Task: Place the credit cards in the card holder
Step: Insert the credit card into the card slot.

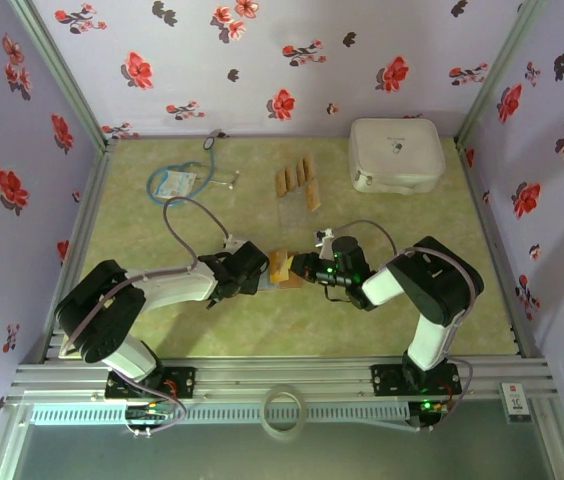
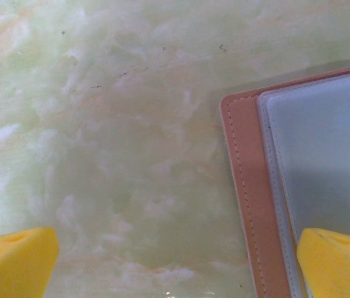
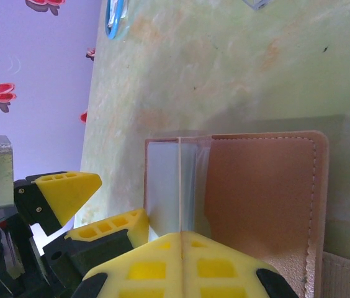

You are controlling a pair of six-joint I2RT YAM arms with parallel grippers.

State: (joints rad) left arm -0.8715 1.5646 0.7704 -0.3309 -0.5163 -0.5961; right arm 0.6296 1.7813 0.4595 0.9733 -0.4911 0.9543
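Here's my left claw [image 1: 265,270], jaws spread as wide as they go, holding nothing, hanging low over the pale green marbled tabletop [image 2: 100,124]. From its wrist camera, one yellow foam fingertip [image 2: 13,264] sits over bare table just left of the small reddish-brown leather-like folding card holder [image 2: 249,211]. The other fingertip [image 2: 339,264] is over the holder's greyish pocketed inside. Whether it touches, I can't tell.

Now my right claw [image 3: 181,239]: it comes at the card holder from the opposite side, yellow fingers pressed together. From its wrist camera, a thin leaf seen edge-on rises out of the pinch near the holder's fold. Clear greyish pockets lie to one side of it and the stitched brown cover lies flat to the other. I read that as a pocket leaf of the holder in my grip, though edge-on I can't be certain.

The card holder lies open on the table, right between my two claws. The thin tan-brown rectangular credit cards [image 1: 297,180], four or so, lie in a loose row well beyond the card holder, toward the far wall. Beyond the holder and off to the right sits a white rounded-square case [image 1: 397,155]. Beyond it to the left is a blue-tubed stethoscope [image 1: 184,182].
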